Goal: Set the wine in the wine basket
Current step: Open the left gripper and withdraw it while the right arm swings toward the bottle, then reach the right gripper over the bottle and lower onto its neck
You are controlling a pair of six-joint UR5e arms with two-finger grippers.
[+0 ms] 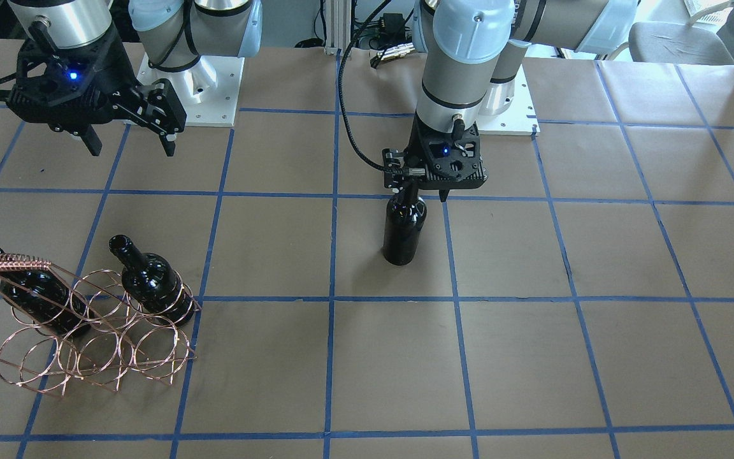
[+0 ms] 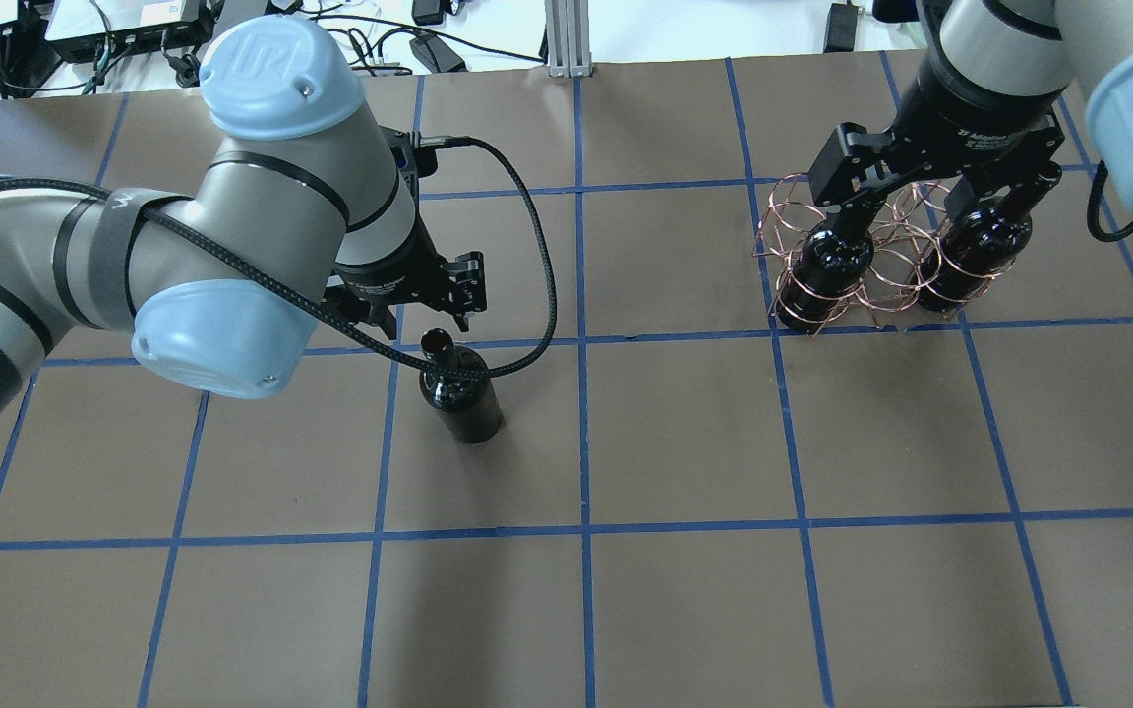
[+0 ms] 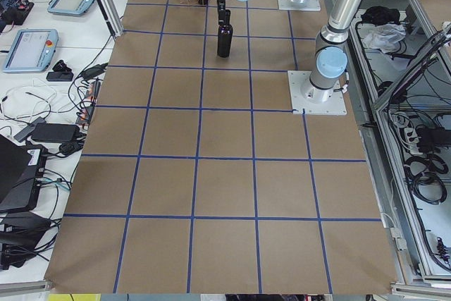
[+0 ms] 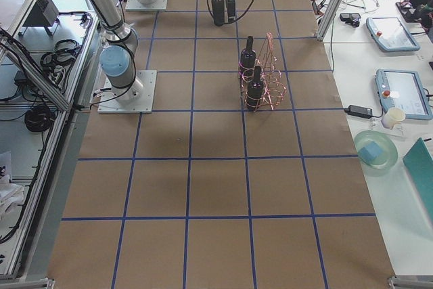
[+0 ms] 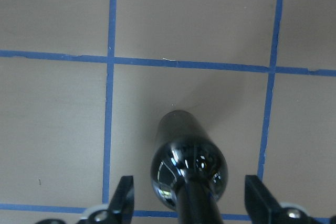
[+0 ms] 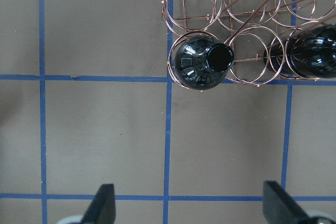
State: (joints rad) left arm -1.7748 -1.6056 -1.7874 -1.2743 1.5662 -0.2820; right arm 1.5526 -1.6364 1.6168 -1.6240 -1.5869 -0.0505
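1. Your wine (image 1: 404,231) stands upright on the table (image 1: 532,357), near the middle and well apart from the basket (image 1: 93,347). The left gripper (image 5: 190,202) straddles its neck with jaws open; neither finger touches glass in the wrist view.
2. The right gripper (image 1: 131,143) hangs above the basket, jaws spread wide and holding nothing.
3. Slip risk: the glass is glossy and the neck is narrow and round. I judge that a grip there could let the bottle slide or swing once you lift it.
4. Tip risk: if one finger meets the neck before the other, it may push the tall bottle over, and nothing beside it would stop a roll.
5. Crossing risk: the basket sits on the right arm's side, so your left arm must reach far across, and the right gripper is in that path. Clear it first or expect a clash.
6. Entry risk: two bottles (image 1: 150,280) already fill rings in the row nearer the robot, one at each end. The ring between them looks tight, and a bump there would knock glass on glass. The thin wire basket looks light and may skid or tip if the wine catches a ring or the handle.
7. Surface: brown paper with a grid of blue tape (image 1: 334,299), flat and matte — fair footing for a standing bottle.
8. Room: pendants (image 3: 28,48) and cables lie on the side benches, and a chair (image 1: 673,39) stands behind the robot.
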